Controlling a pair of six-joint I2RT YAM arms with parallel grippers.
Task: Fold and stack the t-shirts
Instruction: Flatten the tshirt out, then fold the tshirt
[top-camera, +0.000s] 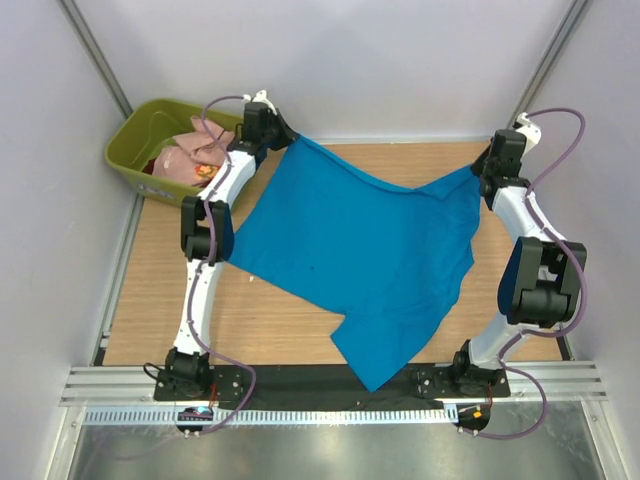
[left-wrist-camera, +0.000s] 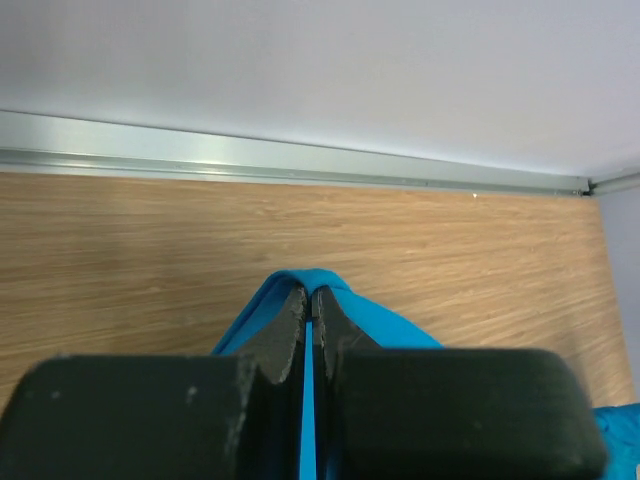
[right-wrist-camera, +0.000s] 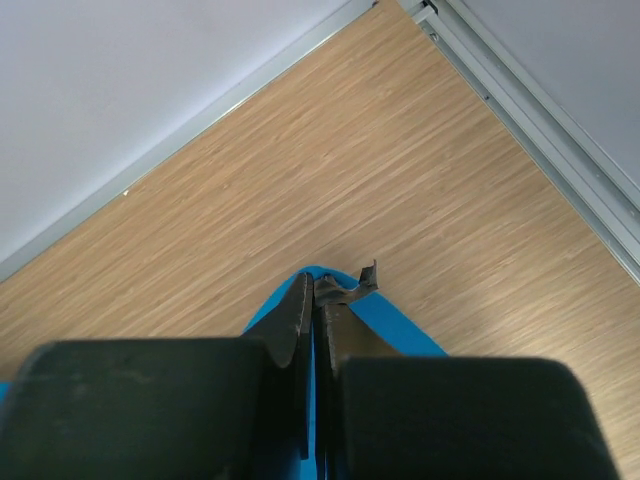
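The bright blue t-shirt (top-camera: 360, 255) hangs stretched between both grippers over the wooden table, its lower part draping past the near edge. My left gripper (top-camera: 287, 136) is shut on its far left corner; the blue cloth (left-wrist-camera: 330, 285) wraps over the pinched fingertips in the left wrist view. My right gripper (top-camera: 480, 166) is shut on its far right corner, the blue cloth (right-wrist-camera: 400, 325) showing round the tips in the right wrist view. The pale pink shirt (top-camera: 180, 160) and a bit of the red-orange patterned shirt (top-camera: 207, 171) lie in the tub.
The olive-green plastic tub (top-camera: 135, 140) stands at the far left corner, beside the left arm. White walls and metal rails (left-wrist-camera: 300, 165) bound the far and side edges of the table (top-camera: 150, 290). A black base strip runs along the near edge.
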